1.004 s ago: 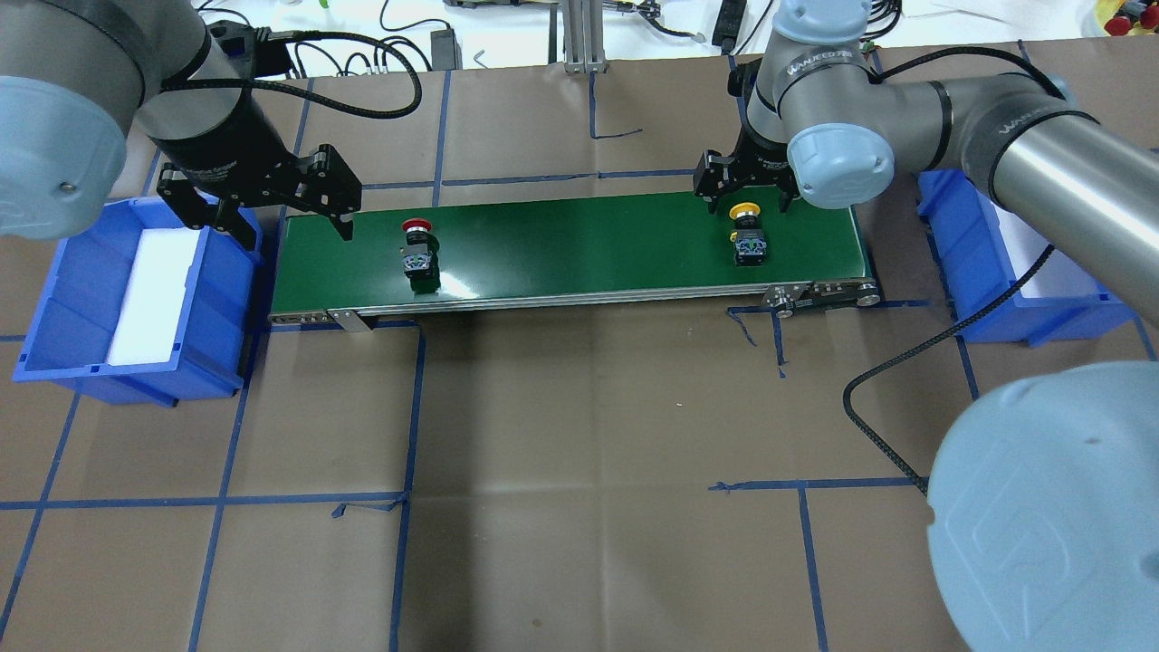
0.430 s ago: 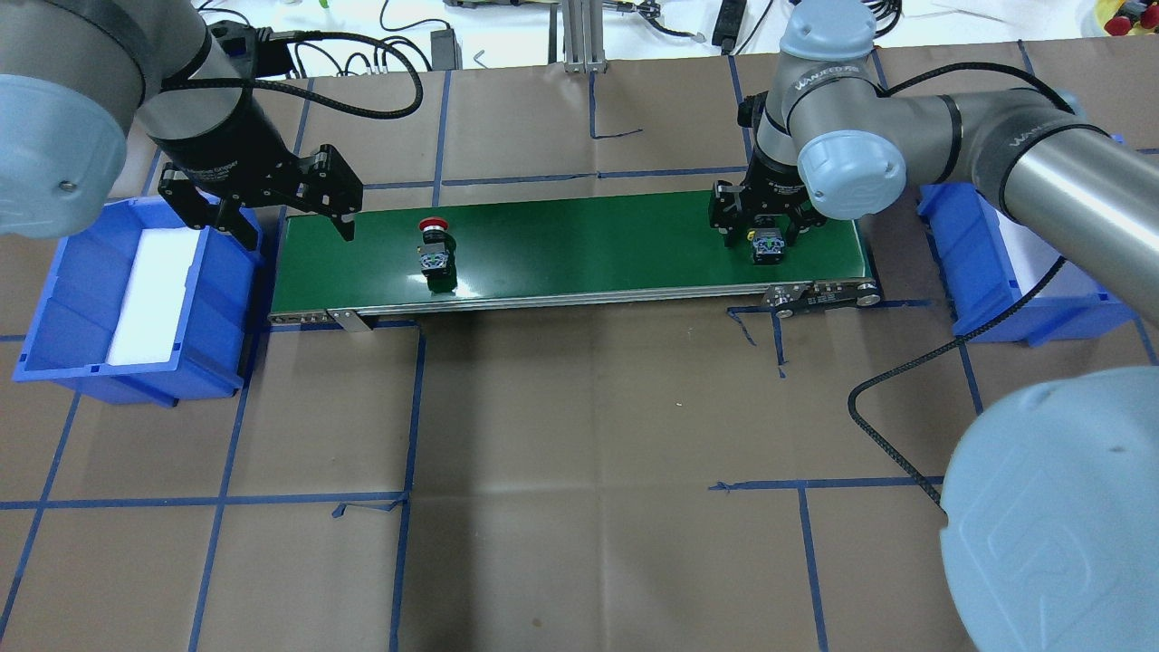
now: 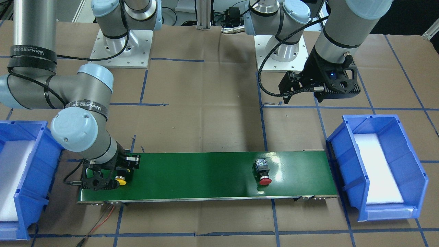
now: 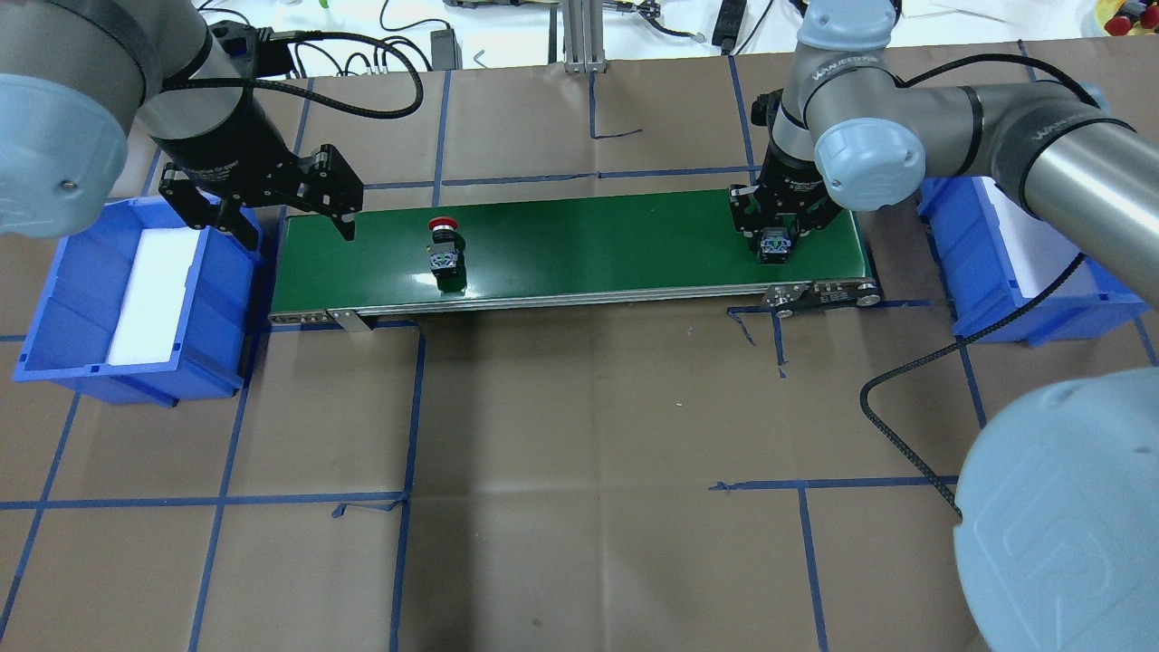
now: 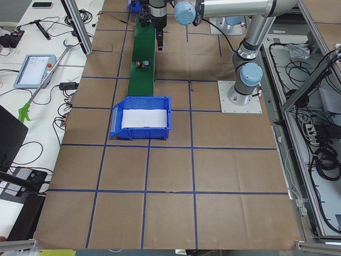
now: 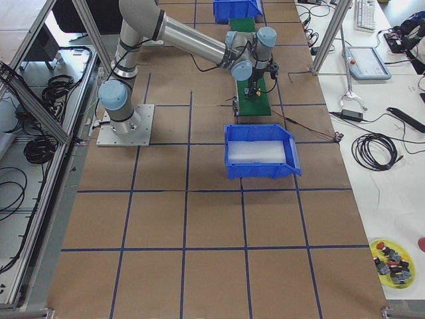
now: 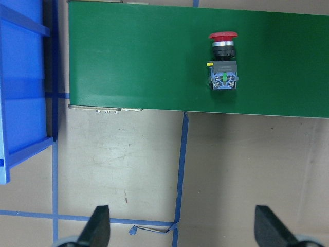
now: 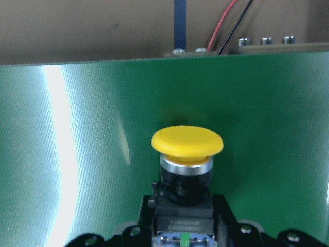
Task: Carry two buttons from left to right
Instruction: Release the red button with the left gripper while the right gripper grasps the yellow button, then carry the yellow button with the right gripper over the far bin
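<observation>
WANJEED is printed on the black bands of right arm (image 3: 87, 106). Yellow button (image 8: 187, 141) (mushroom cap, chrome ring, black barrel) lies at the right end of green conveyor belt (image 4: 616, 244), with right tool (image 4: 777, 240) closed narrow on its block. Red button (image 7: 223, 62), same build with a grey-green block, lies toward the belt's left end; left tool (image 4: 299, 233) is spread wide and empty, just off that end.
</observation>
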Motion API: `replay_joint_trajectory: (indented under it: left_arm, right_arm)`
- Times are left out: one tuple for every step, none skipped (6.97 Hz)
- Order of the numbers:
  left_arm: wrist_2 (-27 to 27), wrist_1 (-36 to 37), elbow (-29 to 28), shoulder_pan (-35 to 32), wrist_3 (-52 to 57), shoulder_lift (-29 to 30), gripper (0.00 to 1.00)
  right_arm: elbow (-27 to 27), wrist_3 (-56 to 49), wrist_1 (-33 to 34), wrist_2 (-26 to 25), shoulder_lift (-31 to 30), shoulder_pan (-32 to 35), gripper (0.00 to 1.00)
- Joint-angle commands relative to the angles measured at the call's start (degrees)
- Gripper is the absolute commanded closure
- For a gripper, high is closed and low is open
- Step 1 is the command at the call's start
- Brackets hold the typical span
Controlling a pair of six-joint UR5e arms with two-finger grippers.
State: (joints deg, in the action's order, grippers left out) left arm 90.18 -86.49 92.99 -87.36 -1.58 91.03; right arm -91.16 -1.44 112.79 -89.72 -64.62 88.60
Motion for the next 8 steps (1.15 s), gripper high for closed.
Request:
replay_joint_trajectory:
  left_arm:
    - [-0.09, 0.00, 0.00, 0.00, 0.00, -0.07, 0.00]
    - [-0.09, 0.00, 0.00, 0.00, 0.00, -0.15, 0.00]
    - [-0.17, 0.09, 0.00, 0.00, 0.00, -0.16, 0.00]
    - [-0.18, 0.09, 0.00, 0.00, 0.00, -0.16, 0.00]
    - [-0.18, 0.09, 0.00, 0.00, 0.00, -0.16, 0.00]
    - [-0.18, 0.09, 0.00, 0.00, 0.00, -0.16, 0.00]
    - [-0.18, 0.09, 0.00, 0.00, -0.09, -0.16, 0.00]
    - [-0.18, 0.09, 0.00, 0.00, -0.09, -0.16, 0.00]
  right_arm:
    - [2.64, -3.12, -0.37, -1.68, -0.59, -1.41, 0.97]
    - [5.79, -4.43, -1.42, -4.47, -2.25, -1.93, 0.97]
    - [8.78, -7.58, -5.17, -5.20, -3.83, -4.55, 0.97]
    - [11.25, -11.78, -10.43, -5.21, -5.59, -9.01, 0.97]
    - [12.32, -17.83, -12.40, -5.21, -6.82, -13.58, 0.97]
    - [12.07, -24.50, -12.50, -5.12, -7.53, -19.02, 0.97]
    - [11.98, -30.49, -12.68, -5.20, -7.19, -23.95, 0.97]
    - [11.45, -34.55, -12.59, -4.86, -6.14, -27.91, 0.97]
